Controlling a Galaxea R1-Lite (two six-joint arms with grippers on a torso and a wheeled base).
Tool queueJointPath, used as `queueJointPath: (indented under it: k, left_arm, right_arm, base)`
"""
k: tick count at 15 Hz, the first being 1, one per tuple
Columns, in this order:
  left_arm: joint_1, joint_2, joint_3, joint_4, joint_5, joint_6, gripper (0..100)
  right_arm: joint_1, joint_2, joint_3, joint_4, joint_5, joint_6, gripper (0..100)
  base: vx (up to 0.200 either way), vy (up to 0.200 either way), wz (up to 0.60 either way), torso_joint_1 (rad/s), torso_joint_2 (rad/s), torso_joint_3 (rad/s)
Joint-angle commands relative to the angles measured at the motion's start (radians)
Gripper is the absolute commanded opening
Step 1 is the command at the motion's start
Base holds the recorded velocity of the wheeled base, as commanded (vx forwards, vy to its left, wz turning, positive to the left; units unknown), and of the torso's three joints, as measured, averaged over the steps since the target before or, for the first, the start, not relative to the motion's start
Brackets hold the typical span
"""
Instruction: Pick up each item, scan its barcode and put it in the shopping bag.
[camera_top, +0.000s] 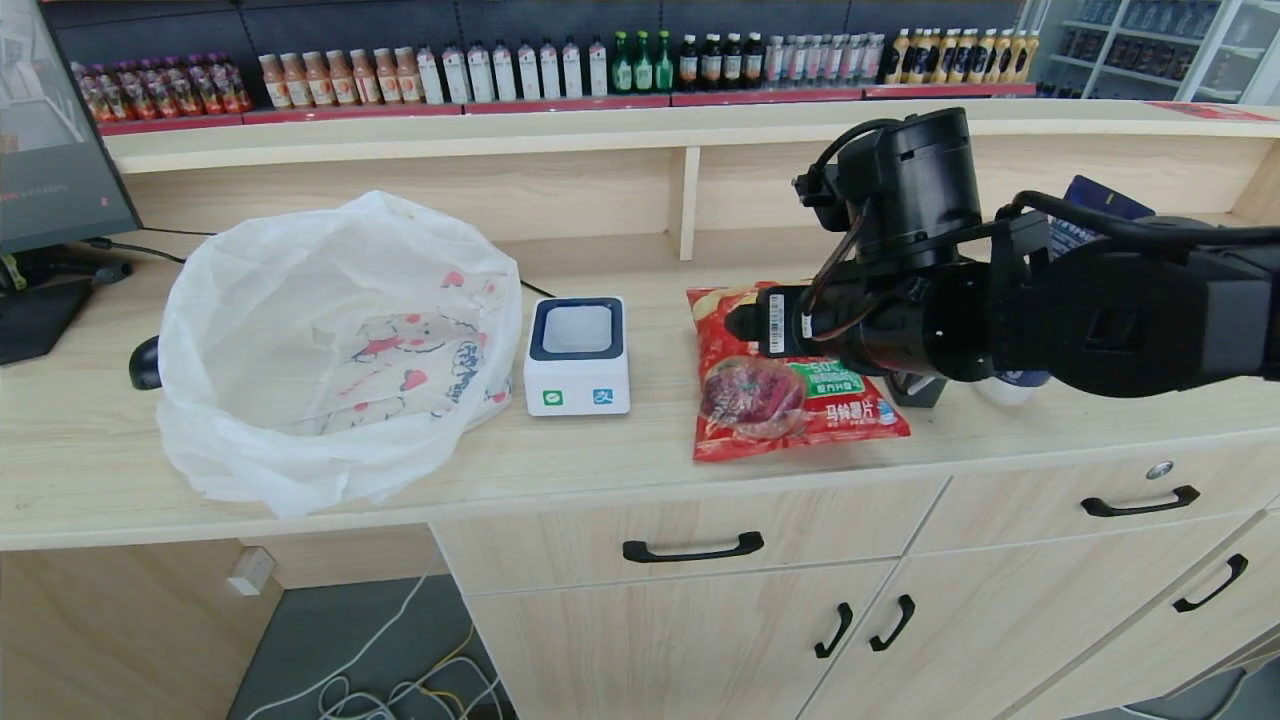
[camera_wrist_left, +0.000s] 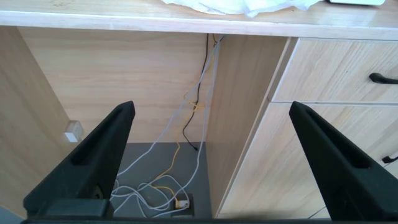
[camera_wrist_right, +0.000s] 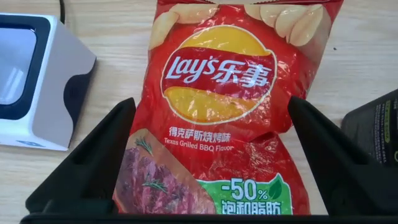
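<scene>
Chip bag (camera_wrist_right: 217, 112) lies flat on desk (camera_top: 600, 450), near scanner (camera_top: 577, 355), on its right; shopping bag (camera_top: 330, 350) on scanner's left. Your right end effector (camera_wrist_right: 211, 102) hangs over chip bag, fingers spread wide, holding nothing. Left end effector (camera_wrist_left: 211, 106) wide open, empty, in front of desk edge. Risk, by judgement: slick puffed packet slips from pinch or crushes; black item (camera_wrist_right: 373, 130) alongside gets nudged.
</scene>
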Motion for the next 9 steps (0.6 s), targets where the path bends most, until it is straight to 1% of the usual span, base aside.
queueJointPath:
  k: [1,5,9]
  left_arm:
    - [0.0,0.0,0.0,0.0,0.0,0.0,100]
    - [0.0,0.0,0.0,0.0,0.0,0.0,100]
    - [-0.002,0.0,0.0,0.0,0.0,0.0,100]
  right_arm:
    - [0.001,0.021,-0.017,0.002,-0.004,0.0,100]
    - [0.002,0.048,-0.01,0.004,-0.004,0.0,100]
    - [0.002,0.064,-0.037,0.002,-0.004,-0.002,100]
  base:
    - [0.0,0.0,0.0,0.0,0.0,0.0]
    - [0.0,0.0,0.0,0.0,0.0,0.0]
    - [0.0,0.0,0.0,0.0,0.0,0.0]
